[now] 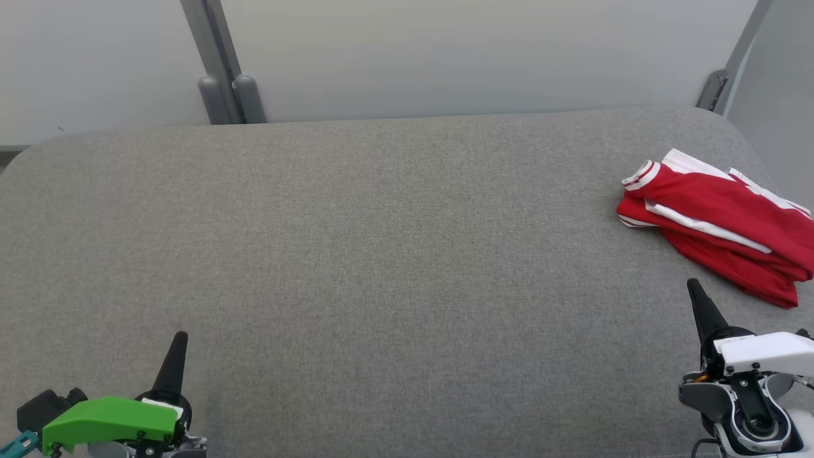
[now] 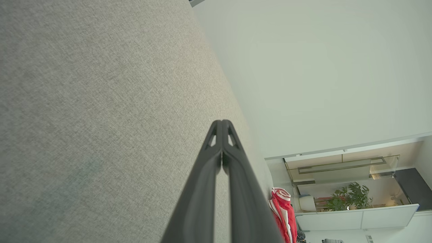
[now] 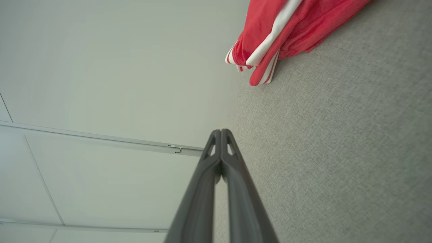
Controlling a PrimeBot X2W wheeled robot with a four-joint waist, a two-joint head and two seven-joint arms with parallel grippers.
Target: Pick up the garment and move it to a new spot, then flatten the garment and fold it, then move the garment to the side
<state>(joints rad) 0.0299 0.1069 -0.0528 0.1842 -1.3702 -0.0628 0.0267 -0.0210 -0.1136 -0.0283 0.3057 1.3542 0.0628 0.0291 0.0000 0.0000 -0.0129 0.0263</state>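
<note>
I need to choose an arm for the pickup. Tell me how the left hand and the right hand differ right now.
In the head view, the left hand sits at the lower left, far from the red garment; the right hand sits at the lower right, close to it. The left hand carries a green cover; the right hand carries a white cover. Both are shut and empty, over the grey surface.
</note>
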